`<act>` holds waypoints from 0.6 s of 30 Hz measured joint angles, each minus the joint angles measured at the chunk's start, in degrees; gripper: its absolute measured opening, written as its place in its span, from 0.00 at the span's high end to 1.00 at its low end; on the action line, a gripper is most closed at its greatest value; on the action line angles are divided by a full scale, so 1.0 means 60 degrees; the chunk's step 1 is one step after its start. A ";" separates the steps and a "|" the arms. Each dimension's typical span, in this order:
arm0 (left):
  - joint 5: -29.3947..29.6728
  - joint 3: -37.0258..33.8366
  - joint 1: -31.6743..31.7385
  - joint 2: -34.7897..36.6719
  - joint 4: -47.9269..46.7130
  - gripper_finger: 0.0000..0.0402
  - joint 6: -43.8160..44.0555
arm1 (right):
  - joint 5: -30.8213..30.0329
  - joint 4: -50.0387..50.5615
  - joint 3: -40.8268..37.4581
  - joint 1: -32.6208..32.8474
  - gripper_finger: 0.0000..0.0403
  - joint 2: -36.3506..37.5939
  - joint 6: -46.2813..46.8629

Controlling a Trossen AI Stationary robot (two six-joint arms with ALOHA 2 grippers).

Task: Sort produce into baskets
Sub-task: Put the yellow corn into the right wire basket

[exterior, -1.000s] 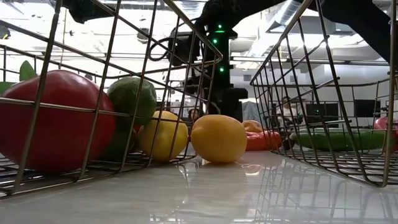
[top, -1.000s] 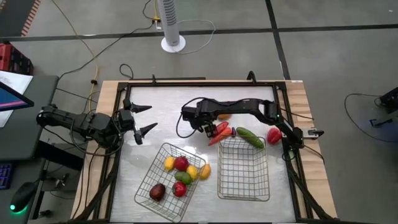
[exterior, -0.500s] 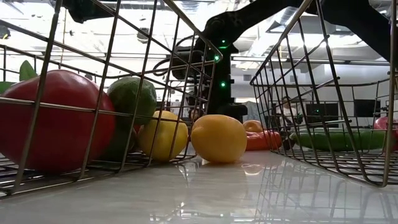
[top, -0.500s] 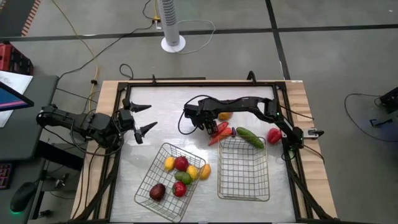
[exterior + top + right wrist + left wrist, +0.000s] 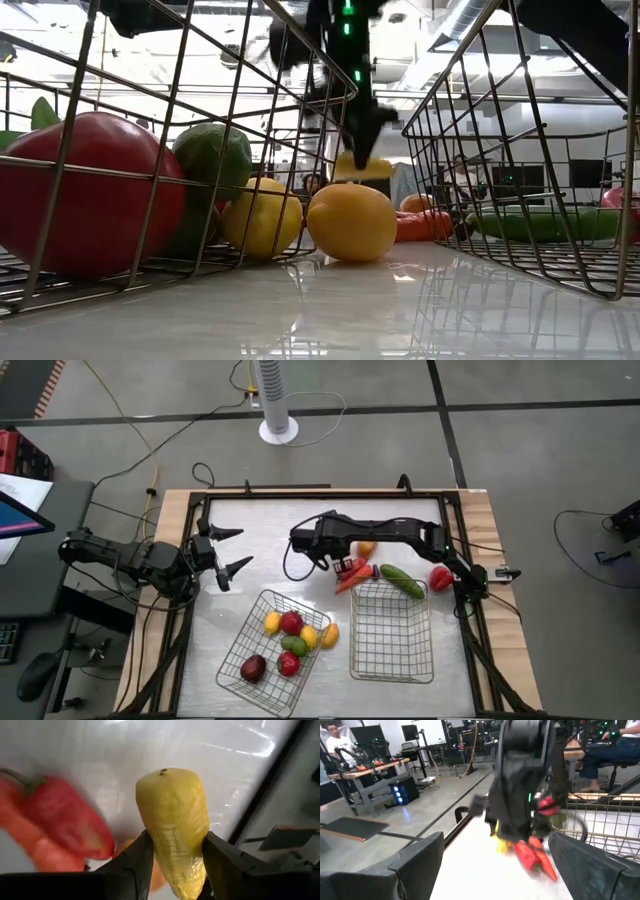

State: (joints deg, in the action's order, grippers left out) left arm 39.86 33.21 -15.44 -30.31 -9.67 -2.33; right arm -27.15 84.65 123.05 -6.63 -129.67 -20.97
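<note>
**Right gripper lifts a yellow piece clear of the table**

The right gripper's fingers [image 5: 142,857] press against both sides of a yellow piece [image 5: 174,827], a tapered, ridged toy vegetable whose tip points back toward the wrist. In the low view the same yellow piece [image 5: 362,166] hangs off the table under the right gripper [image 5: 362,125], above and just behind a round yellow fruit [image 5: 351,222] that lies on the tabletop outside the baskets.

From above, the right gripper [image 5: 328,558] sits over the middle of the table [image 5: 260,550], just beside two red chilies [image 5: 352,574] that lie on the surface. A small orange piece [image 5: 366,547] lies near the arm, a long green cucumber [image 5: 401,580] rests at the far corner of the right basket [image 5: 392,632], and a red round piece [image 5: 441,576] lies beyond it toward the table's right edge. The right basket holds nothing that shows from above.

The left basket [image 5: 275,650], set at an angle, holds yellow, red, green and maroon round pieces; in the low view a big red piece [image 5: 90,195] and a green one [image 5: 212,160] show through its wire.

The left gripper [image 5: 225,552] waits at the table's left side, its fingers spread wide and holding nothing.
</note>
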 joint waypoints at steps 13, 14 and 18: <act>0.0001 0.0000 0.0000 -0.0003 -0.0329 0.14 0.0516 | 0.3801 0.0905 0.1747 0.1065 0.55 0.1428 0.3218; 0.0002 0.0000 0.0000 -0.0003 -0.0339 0.14 0.0527 | 0.3798 0.0884 0.1747 0.1231 0.55 0.1603 0.3310; 0.0003 0.0000 0.0000 -0.0003 -0.0343 0.14 0.0687 | 0.3774 0.0894 0.1747 0.1861 0.55 0.2239 0.3766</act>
State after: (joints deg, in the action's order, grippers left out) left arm 39.88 33.21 -15.44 -30.33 -11.73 1.79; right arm -4.51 90.02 133.53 4.54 -116.24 1.62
